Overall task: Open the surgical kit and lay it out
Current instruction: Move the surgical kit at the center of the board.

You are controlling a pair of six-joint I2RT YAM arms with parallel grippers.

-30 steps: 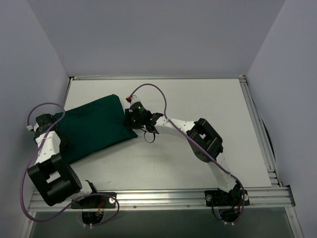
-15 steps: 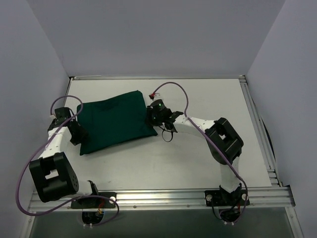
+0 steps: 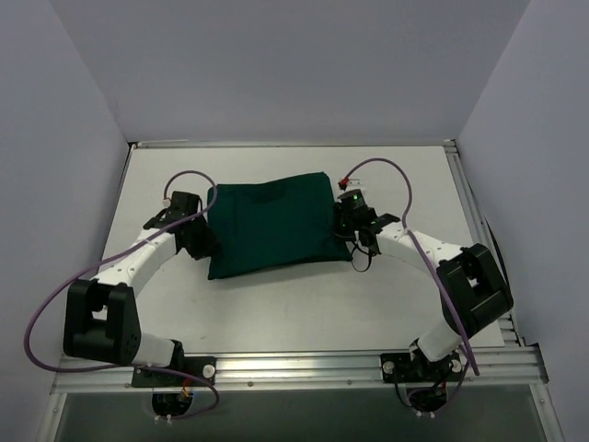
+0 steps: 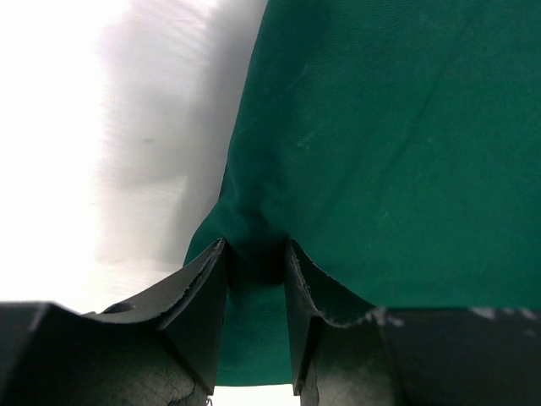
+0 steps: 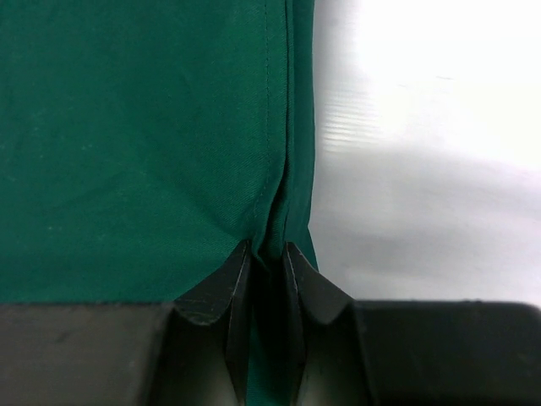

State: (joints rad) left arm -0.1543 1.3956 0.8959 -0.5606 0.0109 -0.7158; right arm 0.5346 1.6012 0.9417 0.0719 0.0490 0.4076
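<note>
White table (image 3: 276,318): left claw (image 4: 254,254), right claw (image 5: 267,252) snug on cloth wrap (image 3: 271,221)

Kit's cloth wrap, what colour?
Plain dark green cloth wrap, no pattern; shows best in the top external view.

Overhead camera down on the whole table (image 3: 276,313); wrist cameras close-up on opposite edges of one green wrap (image 3: 271,226).
</note>
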